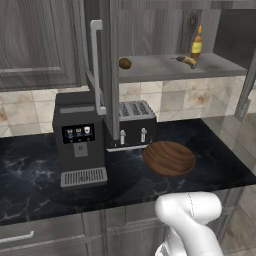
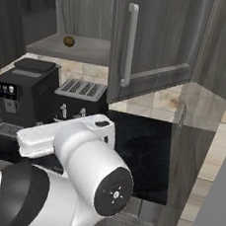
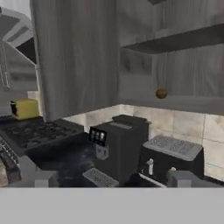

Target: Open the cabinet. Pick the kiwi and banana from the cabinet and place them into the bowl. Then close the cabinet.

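Note:
The cabinet (image 1: 150,30) stands open, its left door (image 1: 109,70) edge-on toward me and its right door (image 2: 158,40) swung out. On the grey shelf (image 1: 160,67) the small brown kiwi (image 1: 125,63) lies at the left and the banana (image 1: 186,60) at the right. The kiwi (image 2: 69,41) also shows in the right base view and, as kiwi (image 3: 161,93), in the hand view. The wooden bowl (image 1: 168,158) sits on the counter in front of the toaster. My gripper (image 3: 116,180) is open, low and well away from the shelf, with nothing between its fingers.
An amber bottle (image 1: 197,44) stands just behind the banana. A black coffee machine (image 1: 80,140) and a toaster (image 1: 136,125) stand on the dark marble counter (image 1: 30,185) under the shelf. The left door's bar handle (image 1: 95,65) juts out above the coffee machine. A stove (image 3: 35,131) lies to the left.

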Robot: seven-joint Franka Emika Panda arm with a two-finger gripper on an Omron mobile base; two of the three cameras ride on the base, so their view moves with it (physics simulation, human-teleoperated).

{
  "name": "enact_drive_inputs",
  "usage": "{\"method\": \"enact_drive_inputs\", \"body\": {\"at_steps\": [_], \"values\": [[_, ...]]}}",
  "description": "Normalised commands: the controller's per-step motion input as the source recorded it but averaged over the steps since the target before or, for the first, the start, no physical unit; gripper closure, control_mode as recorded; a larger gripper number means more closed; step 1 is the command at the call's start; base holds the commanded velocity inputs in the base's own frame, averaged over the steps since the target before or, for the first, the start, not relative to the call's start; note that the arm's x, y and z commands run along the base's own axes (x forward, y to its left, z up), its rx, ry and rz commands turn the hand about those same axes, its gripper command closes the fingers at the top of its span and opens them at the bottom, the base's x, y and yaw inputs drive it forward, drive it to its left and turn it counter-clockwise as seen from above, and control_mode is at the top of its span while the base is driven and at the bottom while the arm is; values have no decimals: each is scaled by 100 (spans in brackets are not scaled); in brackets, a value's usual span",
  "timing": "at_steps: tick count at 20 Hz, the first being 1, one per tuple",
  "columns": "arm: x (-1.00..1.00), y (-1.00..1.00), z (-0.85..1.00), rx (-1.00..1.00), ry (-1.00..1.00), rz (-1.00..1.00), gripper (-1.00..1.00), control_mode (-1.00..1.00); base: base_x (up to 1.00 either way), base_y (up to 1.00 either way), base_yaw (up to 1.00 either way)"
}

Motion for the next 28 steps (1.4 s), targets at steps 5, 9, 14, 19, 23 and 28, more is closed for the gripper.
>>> {"method": "enact_drive_inputs", "body": {"at_steps": [5,9,14,19,23,28], "values": [[-11,94,72,-21,-52,-25,-100,-100,0,0,0],[11,71,67,-23,-43,-18,-100,-100,0,0,0],[66,12,9,-7,-7,-7,-100,-100,0,0,0],[56,-28,0,1,10,-11,-100,-100,0,0,0],[66,-36,0,0,9,-39,-100,-100,0,0,0],[68,-21,0,0,7,-60,-100,-100,0,0,0]]}}
